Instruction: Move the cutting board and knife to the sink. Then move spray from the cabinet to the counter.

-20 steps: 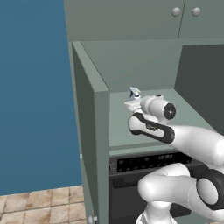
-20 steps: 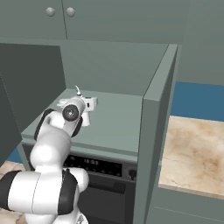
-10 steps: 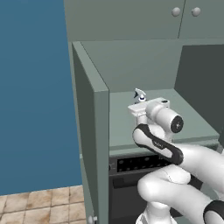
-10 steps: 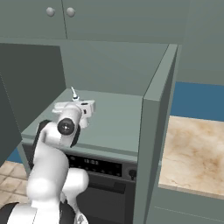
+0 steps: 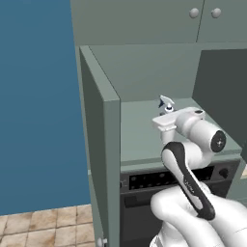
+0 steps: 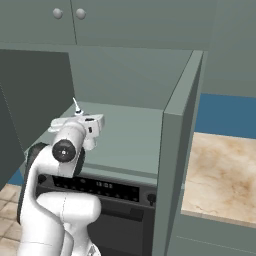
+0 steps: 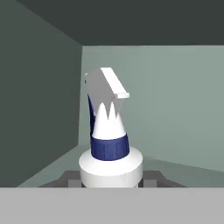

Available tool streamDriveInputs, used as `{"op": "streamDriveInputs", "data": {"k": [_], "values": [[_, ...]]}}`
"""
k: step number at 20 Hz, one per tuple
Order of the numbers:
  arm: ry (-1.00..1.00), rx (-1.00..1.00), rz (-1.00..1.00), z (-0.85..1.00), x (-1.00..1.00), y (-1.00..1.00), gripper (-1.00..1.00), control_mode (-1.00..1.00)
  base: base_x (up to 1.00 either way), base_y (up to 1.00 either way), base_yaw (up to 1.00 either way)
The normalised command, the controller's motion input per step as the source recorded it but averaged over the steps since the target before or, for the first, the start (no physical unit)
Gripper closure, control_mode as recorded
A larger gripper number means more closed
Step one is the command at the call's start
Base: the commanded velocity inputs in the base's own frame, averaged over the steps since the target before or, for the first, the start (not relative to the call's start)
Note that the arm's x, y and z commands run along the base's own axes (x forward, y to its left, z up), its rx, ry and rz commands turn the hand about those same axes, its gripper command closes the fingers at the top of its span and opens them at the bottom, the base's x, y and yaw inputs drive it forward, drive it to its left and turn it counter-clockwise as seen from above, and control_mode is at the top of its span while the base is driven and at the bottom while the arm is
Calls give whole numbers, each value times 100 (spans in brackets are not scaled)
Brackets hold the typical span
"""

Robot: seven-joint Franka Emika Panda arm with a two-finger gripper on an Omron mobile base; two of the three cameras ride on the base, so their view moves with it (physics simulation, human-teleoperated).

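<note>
While the arm reaches into the open cabinet (image 5: 103, 159), its hand sits over the grey-green shelf above the built-in black oven (image 5: 169, 178), and the spray (image 7: 109, 131) is held between its fingers. From the hand camera the bottle rises upright at close range: a round white shoulder, a dark blue collar, and above that the white trigger head, set against the cabinet's back wall and one shadowed side wall. Two small dark finger tips (image 7: 70, 180) show low in the view on either side of the bottle's upper body, one to each side of it, so the fingers (image 7: 111, 181) bracket the spray.

From the left base camera, only the top of the spray (image 5: 166, 102) peeks above the white wrist, with the bluish nozzle tip showing just behind the hand. From the right base camera the same thin tip (image 6: 76, 106) pokes up behind the wrist, near the left part of the shelf. Both cabinet doors stand swung open, one at each side of the opening. To the right of the cabinet, the beige marble worktop (image 6: 220, 170) lies beyond the open door. Wall cabinets with round knobs (image 6: 57, 13) hang above.
</note>
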Motion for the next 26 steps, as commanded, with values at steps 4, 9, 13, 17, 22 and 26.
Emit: {"op": "streamDriveInputs", "data": {"k": [4,9,13,17,22,26], "values": [[-1,0,-1,0,-55,0,100,-100,0,0,0],[-7,0,-2,14,-57,0,100,-100,0,0,0],[-4,0,-2,0,-66,0,100,-100,0,0,0],[-6,0,-1,-4,-58,3,100,-100,0,0,0],[-3,0,-3,-11,-35,6,100,-100,0,0,0],[-2,0,-3,-29,-14,3,100,-100,0,0,0]]}}
